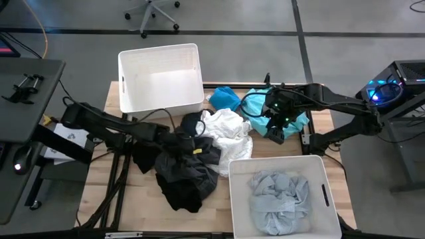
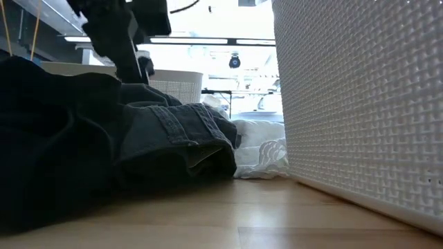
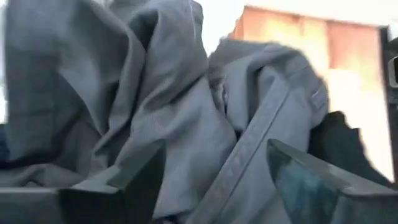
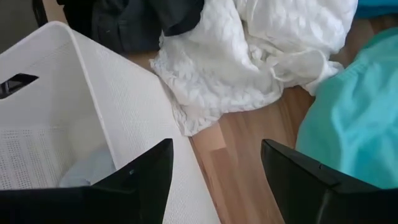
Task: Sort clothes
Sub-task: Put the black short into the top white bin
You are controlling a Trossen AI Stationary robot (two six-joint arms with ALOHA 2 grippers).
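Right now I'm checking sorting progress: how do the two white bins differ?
The far bin by the table's back left corner looks empty, while the near bin at the front right holds a pale grey-blue garment. The far bin has the left arm reaching past its front; the near bin sits beside the dark clothes pile. Both are white, rectangular, with a woven-look texture and handle slots.

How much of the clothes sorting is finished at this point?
Done: pale grey-blue clothes lie in the near bin. In hand: nothing; the left gripper is open over the dark pile. Left: the dark, white, turquoise and blue clothes; the far bin looks empty.
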